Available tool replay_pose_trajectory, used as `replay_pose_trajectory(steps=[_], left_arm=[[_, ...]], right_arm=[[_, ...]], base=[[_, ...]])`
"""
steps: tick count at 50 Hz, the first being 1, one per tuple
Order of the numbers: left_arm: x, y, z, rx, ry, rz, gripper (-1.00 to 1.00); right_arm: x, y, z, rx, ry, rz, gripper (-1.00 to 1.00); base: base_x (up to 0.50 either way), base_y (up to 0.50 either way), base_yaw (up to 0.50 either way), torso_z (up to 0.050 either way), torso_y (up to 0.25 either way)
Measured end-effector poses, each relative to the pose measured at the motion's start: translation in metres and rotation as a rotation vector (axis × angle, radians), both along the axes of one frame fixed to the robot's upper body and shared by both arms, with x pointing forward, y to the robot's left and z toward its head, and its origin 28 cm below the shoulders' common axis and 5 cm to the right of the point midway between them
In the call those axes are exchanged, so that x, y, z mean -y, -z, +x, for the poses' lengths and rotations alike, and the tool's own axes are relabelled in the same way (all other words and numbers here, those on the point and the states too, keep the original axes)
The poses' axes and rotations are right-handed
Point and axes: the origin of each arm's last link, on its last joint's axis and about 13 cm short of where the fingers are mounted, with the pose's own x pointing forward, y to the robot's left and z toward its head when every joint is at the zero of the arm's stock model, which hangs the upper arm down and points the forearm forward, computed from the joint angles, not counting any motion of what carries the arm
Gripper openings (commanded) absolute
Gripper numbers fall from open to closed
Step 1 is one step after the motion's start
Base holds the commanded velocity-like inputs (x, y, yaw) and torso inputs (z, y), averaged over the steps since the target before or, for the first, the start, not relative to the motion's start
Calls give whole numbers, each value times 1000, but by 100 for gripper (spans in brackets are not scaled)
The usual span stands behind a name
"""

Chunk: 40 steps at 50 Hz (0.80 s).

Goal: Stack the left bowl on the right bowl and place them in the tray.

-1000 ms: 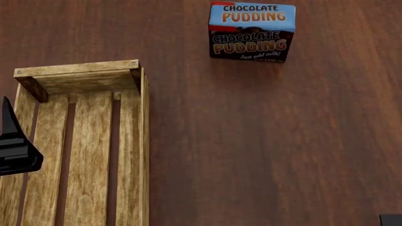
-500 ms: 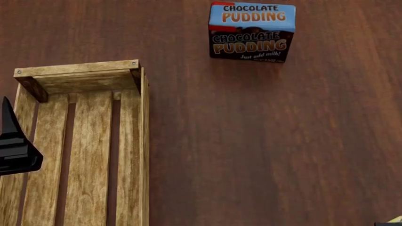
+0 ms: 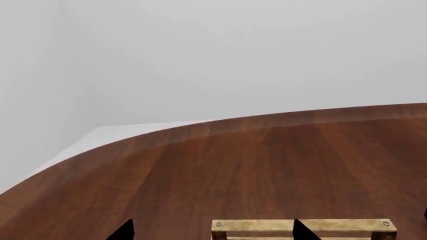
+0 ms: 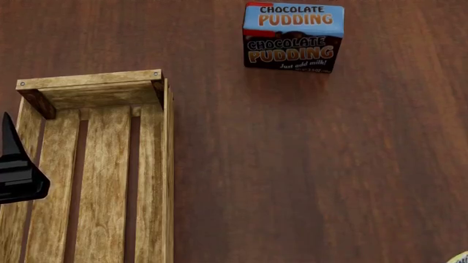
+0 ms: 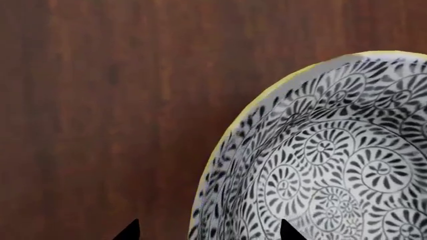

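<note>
Left end effector (image 4: 16, 175): hovering over the left slats of the tray (image 4: 102, 164), dark tip pointing toward the far end. In its wrist view two black fingertips (image 3: 123, 231) sit well apart with nothing between them, so it reads as spread open and empty.

Right end effector (image 5: 203, 231): only two dark tips peek in at the edge of its wrist view, set apart, and the bowl's edge runs down between them. I cannot tell whether it has clamped on or is just straddling the rim.

Bowl (image 5: 320, 165): right under and ahead of the right end effector, white with black swirl pattern and a yellow rim. A sliver of that yellow rim (image 4: 461, 257) shows at the near right corner of the head view.

Second bowl: not in sight in any view; whether one bowl already sits inside the other, I cannot say.

Why so placed: my read is that the right end effector lines up on the rim because a thin edge is the easy place to pinch a wide bowl, while the left one waits over the drop spot.

Tray: beneath the left end effector, well apart from the bowl, its slatted floor showing bare.

Pudding box (image 4: 294, 37): standing upright on the bench (image 4: 307, 164), far beyond both end effectors.

In the way: open brown wood lies between bowl and tray; the tray's low right plank is the one edge to clear, I'd judge.
</note>
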Motion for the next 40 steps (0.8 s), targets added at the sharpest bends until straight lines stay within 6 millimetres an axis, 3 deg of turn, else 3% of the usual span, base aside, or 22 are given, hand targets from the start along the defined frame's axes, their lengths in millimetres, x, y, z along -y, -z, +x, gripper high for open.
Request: replay_pose_trajectory(steps=[22,23,40], left_arm=[[0,1,0,0,-1,3,100],[0,1,0,0,-1,3,100],[0,1,0,-1,-1,4,100]], right_arm=[[1,10,3,-43,9,13,100],[2,11,3,-48,11,15,-100],[2,3,7,-76,50,-25,-100]], base=[[0,0,0,0,0],[0,0,0,0,0],[1,0,0,0,-1]])
